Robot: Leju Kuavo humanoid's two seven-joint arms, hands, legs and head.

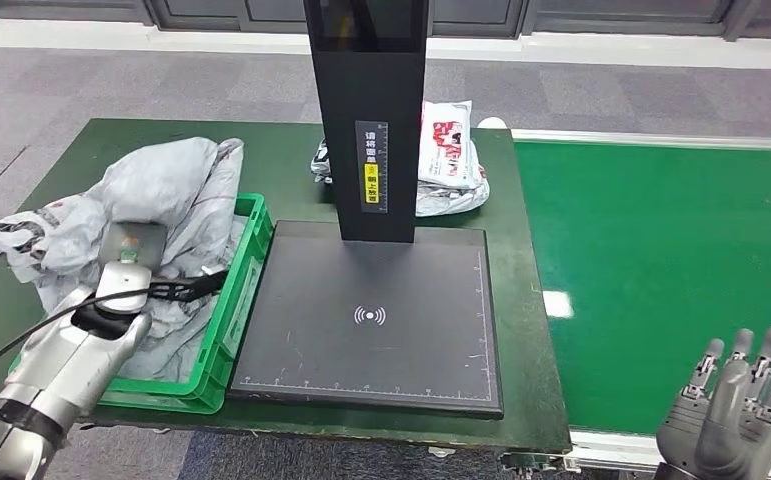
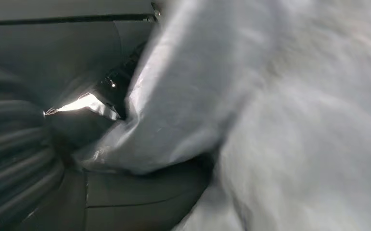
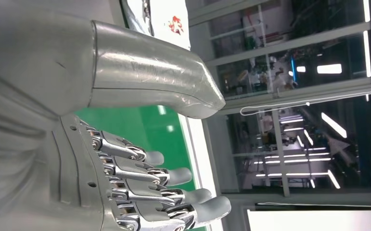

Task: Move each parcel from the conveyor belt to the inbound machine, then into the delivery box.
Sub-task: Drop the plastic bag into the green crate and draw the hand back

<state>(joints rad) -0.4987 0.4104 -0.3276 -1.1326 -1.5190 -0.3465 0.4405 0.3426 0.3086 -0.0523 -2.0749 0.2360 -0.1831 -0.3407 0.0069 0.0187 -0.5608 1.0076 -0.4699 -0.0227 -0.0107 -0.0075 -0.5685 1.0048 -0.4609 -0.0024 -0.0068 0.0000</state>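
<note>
My left hand [image 1: 129, 262] reaches into the green delivery box [image 1: 223, 352] and lies among the crumpled grey parcels [image 1: 173, 185] piled there. Up close, a fold of a grey parcel [image 2: 183, 110] lies against the left hand [image 2: 24, 159], which is open and holds nothing; the picture is blurred. The black inbound machine [image 1: 371, 330], a flat plate with a tall post, stands bare in the middle of the table. A white parcel with red print [image 1: 448, 150] lies behind the post. My right hand [image 1: 739, 405] hovers over the near edge of the green conveyor belt [image 1: 661, 260], fingers [image 3: 173, 175] straight and apart, holding nothing.
The dark green table [image 1: 531, 380] carries the box and the machine. A black cable [image 1: 21, 340] runs along my left forearm. Grey carpet lies beyond the table. Another wrapped parcel [image 1: 321, 160] peeks out to the left of the post.
</note>
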